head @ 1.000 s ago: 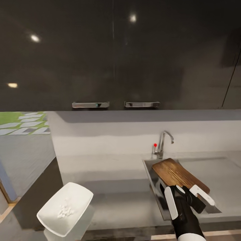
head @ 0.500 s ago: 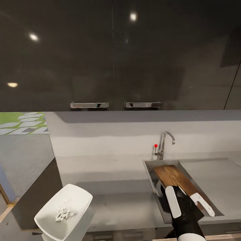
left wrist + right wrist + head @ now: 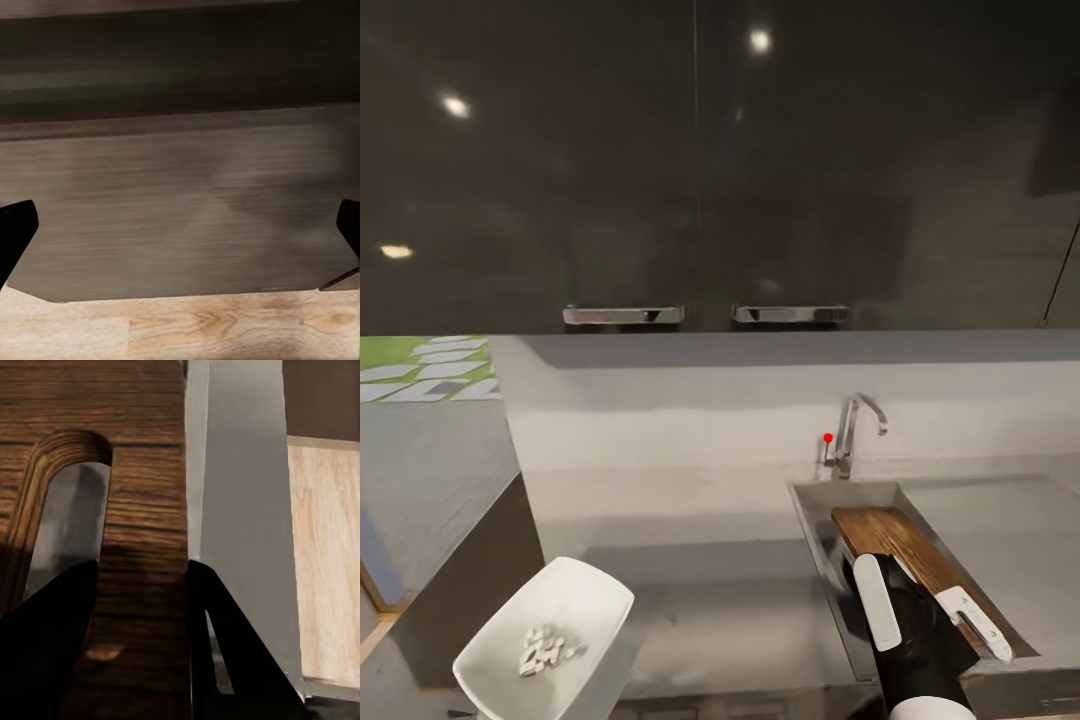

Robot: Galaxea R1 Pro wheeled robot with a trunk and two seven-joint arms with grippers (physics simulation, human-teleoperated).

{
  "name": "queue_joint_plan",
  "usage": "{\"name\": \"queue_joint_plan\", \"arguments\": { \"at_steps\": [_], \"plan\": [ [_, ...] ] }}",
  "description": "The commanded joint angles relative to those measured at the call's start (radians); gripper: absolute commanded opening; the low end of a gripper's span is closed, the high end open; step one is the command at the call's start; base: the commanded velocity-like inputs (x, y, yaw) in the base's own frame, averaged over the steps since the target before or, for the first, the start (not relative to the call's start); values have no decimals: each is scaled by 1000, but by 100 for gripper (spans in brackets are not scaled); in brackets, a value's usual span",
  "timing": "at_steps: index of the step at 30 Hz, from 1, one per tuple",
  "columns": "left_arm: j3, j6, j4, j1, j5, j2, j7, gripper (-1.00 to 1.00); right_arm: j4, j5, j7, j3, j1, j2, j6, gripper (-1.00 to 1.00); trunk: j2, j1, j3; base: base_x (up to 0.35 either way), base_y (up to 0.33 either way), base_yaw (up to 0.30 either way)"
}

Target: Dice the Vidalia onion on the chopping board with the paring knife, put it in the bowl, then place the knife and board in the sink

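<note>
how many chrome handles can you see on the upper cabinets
2. The left handle and the right handle sit side by side along the bottom edge of the upper cabinets; others may lie outside the frame.

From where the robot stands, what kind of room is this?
A kitchen, most likely: a steel sink with a chrome faucet is set in a grey countertop, with glossy black upper cabinets above. The right gripper holds a chopping board in the sink.

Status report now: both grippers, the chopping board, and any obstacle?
Right gripper shut on chopping board, holding it inside the sink. Left gripper open, holding nothing. Diced onion in bowl. No obstacle visible.
</note>
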Motion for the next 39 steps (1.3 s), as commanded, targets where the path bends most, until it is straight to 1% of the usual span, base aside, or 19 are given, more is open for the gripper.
{"name": "queue_joint_plan", "arguments": {
  "at_steps": [1, 7, 30, 35, 37, 39],
  "plan": [
    [-9, -1, 0, 0, 7, 2, 9, 100, -1, -1, -3, -2, 0, 1, 10, -100, -1, 1, -1, 289, 0, 0],
    [-9, -1, 1, 0, 7, 2, 9, 100, -1, 0, -3, -1, 0, 1, 10, -100, -1, 1, -9, 199, 0, 0],
    [-9, -1, 3, 0, 7, 1, 9, 100, 4, 2, 5, -3, 0, 1, 10, -100, -1, 1, -45, 4, 0, 0],
    [-9, -1, 2, 0, 7, 1, 9, 100, 5, 2, 5, -2, 0, 1, 10, -100, -1, 1, -53, 0, -112, 0],
    [-9, -1, 1, 0, 7, 2, 9, 100, 6, 2, 6, -2, 0, 1, 2, -100, -1, 1, -57, 0, -37, 0],
    [-9, -1, 0, 0, 7, 1, 9, 100, 7, 2, 6, -1, 0, 1, -22, -100, -1, 1, -60, 0, -15, 0]
  ]
}}
